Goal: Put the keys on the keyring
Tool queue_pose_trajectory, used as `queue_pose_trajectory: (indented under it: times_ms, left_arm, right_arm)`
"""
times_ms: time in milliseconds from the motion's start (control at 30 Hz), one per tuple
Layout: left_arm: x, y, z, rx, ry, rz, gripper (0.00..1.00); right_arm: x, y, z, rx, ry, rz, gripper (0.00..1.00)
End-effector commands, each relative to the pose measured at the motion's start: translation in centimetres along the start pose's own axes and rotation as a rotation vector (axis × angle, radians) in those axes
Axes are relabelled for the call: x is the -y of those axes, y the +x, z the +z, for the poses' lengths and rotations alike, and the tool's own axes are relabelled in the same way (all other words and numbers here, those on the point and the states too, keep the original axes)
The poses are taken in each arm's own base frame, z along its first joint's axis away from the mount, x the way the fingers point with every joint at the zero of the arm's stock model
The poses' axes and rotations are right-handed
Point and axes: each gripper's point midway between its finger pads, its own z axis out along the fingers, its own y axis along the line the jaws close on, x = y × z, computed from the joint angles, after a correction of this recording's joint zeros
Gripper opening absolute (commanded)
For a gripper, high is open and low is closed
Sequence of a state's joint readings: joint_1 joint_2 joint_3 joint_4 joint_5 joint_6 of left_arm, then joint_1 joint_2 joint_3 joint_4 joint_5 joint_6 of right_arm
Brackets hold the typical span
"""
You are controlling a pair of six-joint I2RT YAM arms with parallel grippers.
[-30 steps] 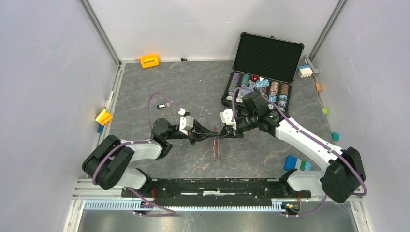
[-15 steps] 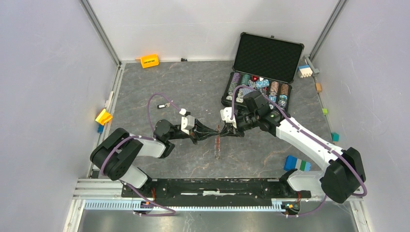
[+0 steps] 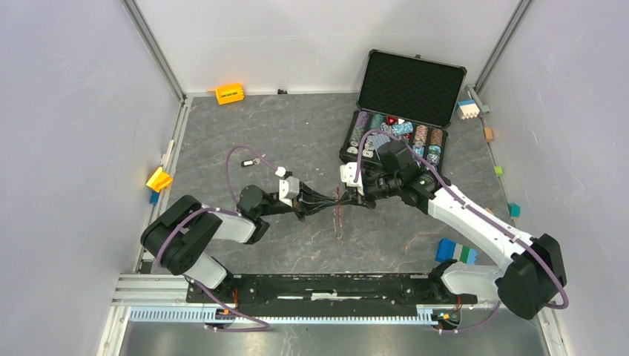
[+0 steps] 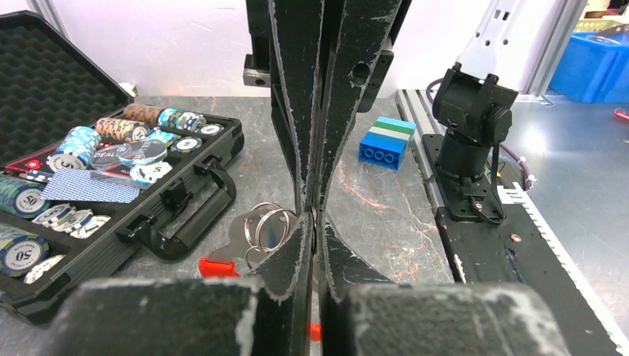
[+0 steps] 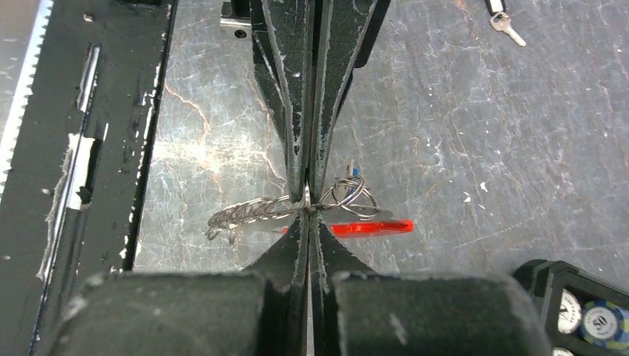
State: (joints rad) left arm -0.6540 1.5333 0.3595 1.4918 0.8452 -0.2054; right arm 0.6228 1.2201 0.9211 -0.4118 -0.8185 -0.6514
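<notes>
The keyring [image 3: 338, 213] hangs well above the table between both grippers, its red fob [image 5: 371, 228] below a cluster of silver rings [image 5: 352, 196] and a chain [image 5: 245, 213]. My left gripper [image 3: 333, 202] and right gripper [image 3: 344, 200] meet tip to tip, each shut on the keyring's metal. In the left wrist view the rings [image 4: 267, 225] and fob [image 4: 219, 265] sit left of my closed left gripper [image 4: 315, 222]. A small blue piece [image 5: 354, 172] shows among the rings. One of the keys [image 5: 509, 27] lies loose on the table, also seen from above as a key [image 3: 250, 160] behind the left arm.
An open black case of poker chips [image 3: 354, 152] stands just behind the right arm. An orange block [image 3: 229, 93] is at the back wall, a blue block [image 3: 455, 251] near the right arm's base, a yellow piece [image 3: 158, 179] at the left edge.
Both grippers have shifted slightly right and away, carrying the keyring with them. The right jaws have closed tighter on it.
</notes>
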Motion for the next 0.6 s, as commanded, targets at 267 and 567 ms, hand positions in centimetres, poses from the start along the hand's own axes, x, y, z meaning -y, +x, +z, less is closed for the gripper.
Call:
queue_pose_trajectory:
  times_ms: [267,567]
  left_arm:
    - [-1.2,-0.1,0.8,-0.005,-0.024,0.034,0.29]
    - [-2.1,-0.4,0.6,-0.081,-0.04,0.145,0.41]
  right_arm:
    - [0.9,-0.9,-1.2,-0.075,0.073,-0.132,0.0]
    - [1.3,-0.7,-2.0,-0.192,0.129,-0.168,0.0]
